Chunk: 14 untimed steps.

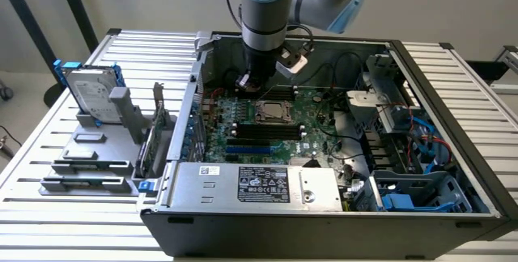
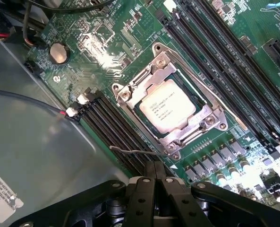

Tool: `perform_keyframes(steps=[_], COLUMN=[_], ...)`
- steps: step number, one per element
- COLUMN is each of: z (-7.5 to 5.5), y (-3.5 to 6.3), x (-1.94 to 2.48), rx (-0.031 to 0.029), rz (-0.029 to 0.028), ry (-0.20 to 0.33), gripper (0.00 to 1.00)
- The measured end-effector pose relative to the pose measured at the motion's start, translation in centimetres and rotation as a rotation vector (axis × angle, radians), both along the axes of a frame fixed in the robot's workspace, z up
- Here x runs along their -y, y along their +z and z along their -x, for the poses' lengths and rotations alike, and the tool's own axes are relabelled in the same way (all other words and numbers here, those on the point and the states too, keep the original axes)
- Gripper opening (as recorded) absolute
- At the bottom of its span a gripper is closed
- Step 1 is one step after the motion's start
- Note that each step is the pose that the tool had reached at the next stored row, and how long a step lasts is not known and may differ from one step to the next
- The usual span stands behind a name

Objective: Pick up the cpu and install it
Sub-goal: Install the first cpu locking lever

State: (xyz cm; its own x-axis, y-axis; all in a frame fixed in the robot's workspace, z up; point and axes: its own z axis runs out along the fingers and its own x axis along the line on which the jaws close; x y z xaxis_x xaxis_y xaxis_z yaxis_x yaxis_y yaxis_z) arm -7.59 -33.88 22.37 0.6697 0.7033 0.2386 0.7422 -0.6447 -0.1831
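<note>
Since the cpu point(image 2: 168, 105) already lies in its socket point(image 2: 170, 106) on the board point(image 2: 106, 38) with the metal frame over it, the placing looks done, and the gripper point(image 2: 155, 182) hangs just above with fingers pressed together, holding nothing, though whether the thin lever point(image 2: 135, 151) is latched is hard to tell.

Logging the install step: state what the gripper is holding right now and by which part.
Nothing. The gripper has its fingers together with nothing between them, above the motherboard. The cpu sits in its socket, under the metal frame.
</note>
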Motion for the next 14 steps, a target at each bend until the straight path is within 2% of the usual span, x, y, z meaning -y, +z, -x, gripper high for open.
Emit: perform_keyframes(steps=[5,12,14], z=[0.2,0.3,0.3], y=[-0.90,-1.81,-1.82], x=[-0.17,-0.57,-0.59], rx=[0.0035,0.0126,0.0131], rz=[0.0001,0.0004,0.0041], ry=[0.000,0.000,0.000], gripper=[0.11,0.11,0.11])
